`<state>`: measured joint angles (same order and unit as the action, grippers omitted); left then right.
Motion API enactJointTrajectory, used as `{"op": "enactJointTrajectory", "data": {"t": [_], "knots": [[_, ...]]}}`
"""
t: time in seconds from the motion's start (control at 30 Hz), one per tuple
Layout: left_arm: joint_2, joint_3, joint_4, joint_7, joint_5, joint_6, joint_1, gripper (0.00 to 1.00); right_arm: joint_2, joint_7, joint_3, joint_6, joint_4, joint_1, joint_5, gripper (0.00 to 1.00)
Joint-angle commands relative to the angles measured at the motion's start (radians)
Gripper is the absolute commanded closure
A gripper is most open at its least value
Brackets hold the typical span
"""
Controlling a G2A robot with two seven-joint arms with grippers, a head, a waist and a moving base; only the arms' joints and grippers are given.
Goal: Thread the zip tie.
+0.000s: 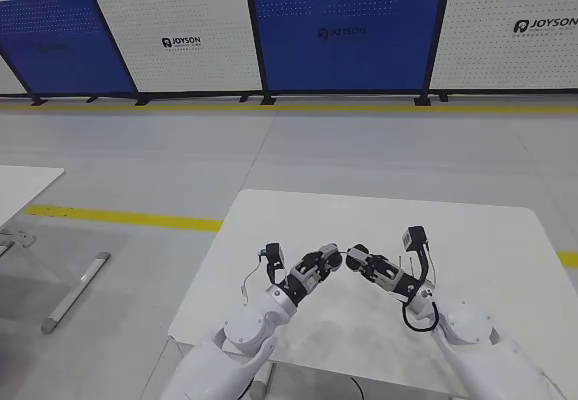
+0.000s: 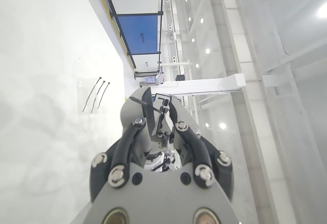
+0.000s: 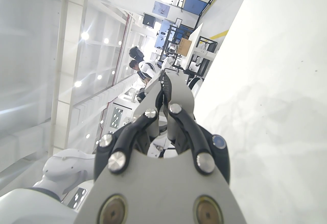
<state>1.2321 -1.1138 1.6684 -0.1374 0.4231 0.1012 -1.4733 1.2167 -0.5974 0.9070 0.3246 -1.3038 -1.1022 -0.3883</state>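
Where the two arms meet above the near middle of the white table [image 1: 469, 240], a black zip tie [image 2: 144, 103] lies slanted across the tip of the left pincer [image 2: 159, 105]. I cannot tell if that pincer is clenched or released. The right pincer [image 3: 163, 79], just beside it, is clenched tight. Three spare zip ties [image 2: 97, 95] lie side by side on the table.
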Motion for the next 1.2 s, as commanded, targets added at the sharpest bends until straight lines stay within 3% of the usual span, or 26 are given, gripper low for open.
{"op": "enactJointTrajectory", "data": {"t": [0.0, 0.2, 0.27, 0.33, 0.43, 0.53, 0.57, 1.17], "knots": [[0.0, -0.001, 0.0, -0.001, -0.001, 0.0, -0.001, 0.91, 0.0, 0.0, 0.0, 0.0, 0.0, 0.0, 0.0, 1.0], [0.001, 0.0, 0.0, -0.004, -0.001, 0.003, -0.003, 0.89, 0.0, 0.0, 0.0, 0.0, 0.0, 0.0, 0.0, 1.0], [0.001, 0.0, 0.0, -0.005, -0.001, 0.005, -0.005, 0.7, 0.0, 0.0, 0.0, 0.0, 0.0, 0.0, 0.0, 1.0], [0.001, -0.002, 0.001, -0.007, -0.003, 0.007, -0.007, 0.65, 0.0, 0.0, 0.0, 0.0, 0.0, 0.0, 0.0, 1.0], [0.0, -0.004, 0.001, -0.013, -0.012, 0.012, -0.011, 0.74, 0.0, 0.0, 0.0, 0.0, 0.0, 0.0, 0.0, 1.0], [0.0, -0.009, 0.001, -0.015, -0.013, 0.011, -0.012, 0.9, 0.0, 0.0, 0.0, 0.0, 0.0, 0.0, 0.0, 1.0], [0.0, -0.01, 0.002, -0.016, -0.012, 0.01, -0.012, 1.0, 0.0, 0.0, 0.0, 0.0, 0.0, 0.0, 0.0, 1.0], [0.001, -0.018, 0.006, -0.012, -0.021, 0.017, -0.017, 1.0, 0.0, 0.0, 0.0, 0.0, 0.0, 0.0, 0.0, 1.0]]}}
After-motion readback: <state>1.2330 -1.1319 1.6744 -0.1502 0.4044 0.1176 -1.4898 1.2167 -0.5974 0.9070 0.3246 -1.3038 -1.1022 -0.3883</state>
